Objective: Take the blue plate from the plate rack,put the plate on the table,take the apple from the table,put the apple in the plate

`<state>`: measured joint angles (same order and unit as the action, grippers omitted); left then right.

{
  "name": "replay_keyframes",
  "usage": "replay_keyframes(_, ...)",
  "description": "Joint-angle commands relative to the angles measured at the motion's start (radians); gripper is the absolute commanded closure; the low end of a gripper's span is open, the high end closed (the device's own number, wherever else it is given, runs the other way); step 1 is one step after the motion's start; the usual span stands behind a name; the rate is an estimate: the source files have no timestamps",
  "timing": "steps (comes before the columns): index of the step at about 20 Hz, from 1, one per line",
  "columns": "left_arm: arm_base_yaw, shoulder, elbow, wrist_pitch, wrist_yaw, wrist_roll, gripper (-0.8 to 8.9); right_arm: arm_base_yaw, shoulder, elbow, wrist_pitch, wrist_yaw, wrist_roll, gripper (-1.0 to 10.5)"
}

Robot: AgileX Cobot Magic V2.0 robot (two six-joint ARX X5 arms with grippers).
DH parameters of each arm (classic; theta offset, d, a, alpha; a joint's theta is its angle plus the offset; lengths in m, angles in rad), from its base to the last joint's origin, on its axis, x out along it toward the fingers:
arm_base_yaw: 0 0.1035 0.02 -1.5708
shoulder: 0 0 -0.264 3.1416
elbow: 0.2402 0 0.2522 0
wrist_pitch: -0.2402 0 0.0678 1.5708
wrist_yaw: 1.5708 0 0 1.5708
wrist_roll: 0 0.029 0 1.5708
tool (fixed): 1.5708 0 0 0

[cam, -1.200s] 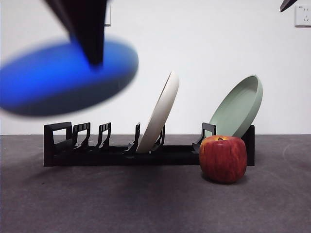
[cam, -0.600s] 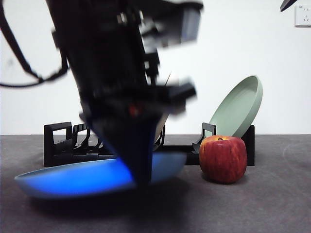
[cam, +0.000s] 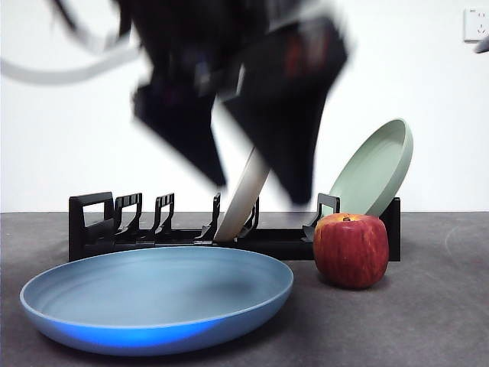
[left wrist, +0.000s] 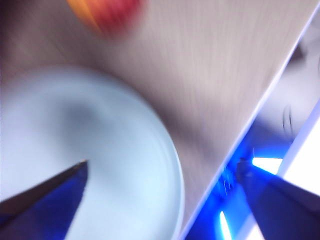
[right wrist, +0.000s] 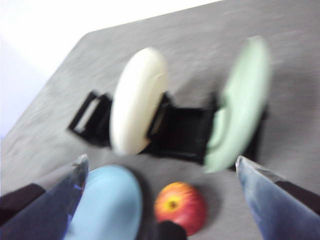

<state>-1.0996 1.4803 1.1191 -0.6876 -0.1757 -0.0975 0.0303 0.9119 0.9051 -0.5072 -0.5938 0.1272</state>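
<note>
The table (cam: 428, 329) runs dark and grainy across the room, and the long black plate rack (cam: 153, 229) sits along its far side. The blue plate (cam: 157, 306) lies flat on the table in front of the rack, out of its slots, with nothing gripping it. Still standing in the rack are a cream-white plate (cam: 244, 200) near the middle, tilted, and a sage-green plate (cam: 374, 170) leaning at the right end. The apple (cam: 351, 250) stands on the table just right of the blue plate's rim and close in front of the green plate, apart from both as far as I can see. A big dark arm hangs blurred over the rack and hides the top of the cream plate; this is the left gripper (cam: 260, 187), jaws spread wide and holding nothing, well above the blue plate. The right gripper (right wrist: 160, 172) hangs high with its jaws wide apart and empty, looking down on the rack, the plates and the apple.
</note>
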Motion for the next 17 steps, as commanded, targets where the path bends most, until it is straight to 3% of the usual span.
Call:
replay_keyframes(1,0.002,-0.1,0.062,-0.041,-0.063,0.007,3.17,0.082,0.015,0.003,0.005,0.008,0.003,4.5)
replay_keyframes(5,0.002,-0.344,0.142,-0.114,-0.283,0.019,3.18,0.278,0.096,0.003,0.001,0.185,0.012,4.5)
replay_keyframes(13,0.002,-0.727,0.152,-0.108,-0.378,0.015,3.18,0.514,0.348,0.053,-0.03,0.499,0.014,4.5)
replay_keyframes(17,0.002,-0.876,0.152,-0.149,-0.441,-0.008,3.19,0.549,0.523,0.061,-0.025,0.603,0.013,4.5)
